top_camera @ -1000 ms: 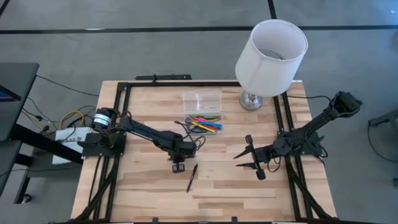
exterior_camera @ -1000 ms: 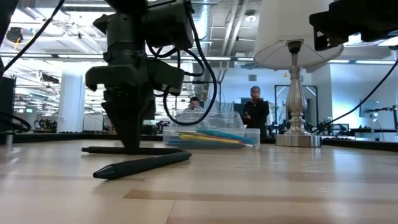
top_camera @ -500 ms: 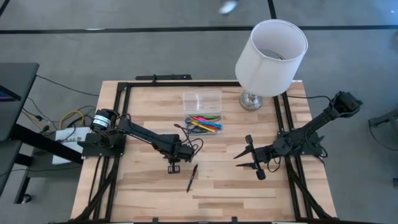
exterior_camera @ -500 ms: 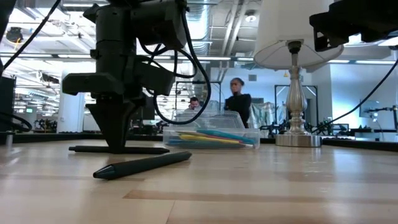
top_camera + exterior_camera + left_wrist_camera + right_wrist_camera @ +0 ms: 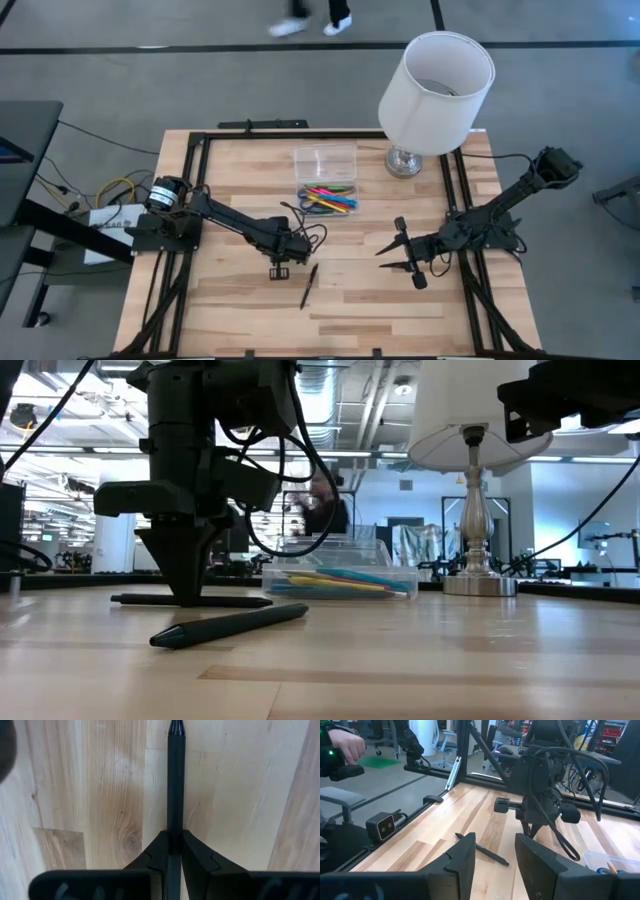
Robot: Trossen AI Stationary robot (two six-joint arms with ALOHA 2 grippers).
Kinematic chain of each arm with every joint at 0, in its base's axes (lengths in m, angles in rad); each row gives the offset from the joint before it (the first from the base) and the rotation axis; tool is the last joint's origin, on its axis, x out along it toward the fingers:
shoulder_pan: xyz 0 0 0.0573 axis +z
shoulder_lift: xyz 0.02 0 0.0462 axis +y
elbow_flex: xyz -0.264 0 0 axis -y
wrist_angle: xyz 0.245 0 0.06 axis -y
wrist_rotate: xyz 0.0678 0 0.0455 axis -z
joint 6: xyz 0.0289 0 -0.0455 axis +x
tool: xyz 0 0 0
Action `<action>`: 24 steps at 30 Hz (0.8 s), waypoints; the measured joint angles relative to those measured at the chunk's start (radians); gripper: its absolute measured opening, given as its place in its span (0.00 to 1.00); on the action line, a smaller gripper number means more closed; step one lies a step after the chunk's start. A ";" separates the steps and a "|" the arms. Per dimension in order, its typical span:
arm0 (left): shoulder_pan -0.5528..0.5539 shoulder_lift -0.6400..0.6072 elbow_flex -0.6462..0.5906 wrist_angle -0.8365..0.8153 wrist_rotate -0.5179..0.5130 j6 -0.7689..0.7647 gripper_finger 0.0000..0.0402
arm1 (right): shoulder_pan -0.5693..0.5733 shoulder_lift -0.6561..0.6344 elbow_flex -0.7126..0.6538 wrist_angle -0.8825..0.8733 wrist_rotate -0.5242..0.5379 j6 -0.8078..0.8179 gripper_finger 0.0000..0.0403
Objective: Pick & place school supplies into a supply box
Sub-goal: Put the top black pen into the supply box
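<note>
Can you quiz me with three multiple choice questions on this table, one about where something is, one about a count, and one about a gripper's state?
1. Where does the lamp stand?
A. the table's far right corner
B. the near left corner
C. between the arms

2. How many black pens lie on the bare wood?
A. none
B. two
C. five

3. What is the left gripper doing?
A. hanging open above the box
B. shut on a black pen
C. gripping the lamp

Answers:
1. A, the high view shows it beside the clear box at that corner.
2. B, the low view shows the nearer pen and the farther pen at the left gripper's tips.
3. B, the left wrist view shows its fingers pinching a black pen that lies on the wood; the right gripper waits open.
</note>
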 joint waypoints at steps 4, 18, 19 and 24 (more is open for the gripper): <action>0.000 0.000 0.000 0.001 0.000 0.000 0.06 | 0.000 0.000 0.000 0.000 0.000 0.000 0.33; -0.019 0.011 0.131 -0.080 -0.030 0.049 0.06 | 0.000 0.000 0.000 -0.007 0.000 0.000 0.33; -0.020 0.010 0.142 -0.092 -0.040 0.050 0.06 | 0.000 0.000 0.000 -0.007 0.000 0.000 0.33; -0.019 0.009 0.189 -0.111 -0.127 0.083 0.07 | 0.000 0.000 0.000 -0.008 0.000 0.000 0.33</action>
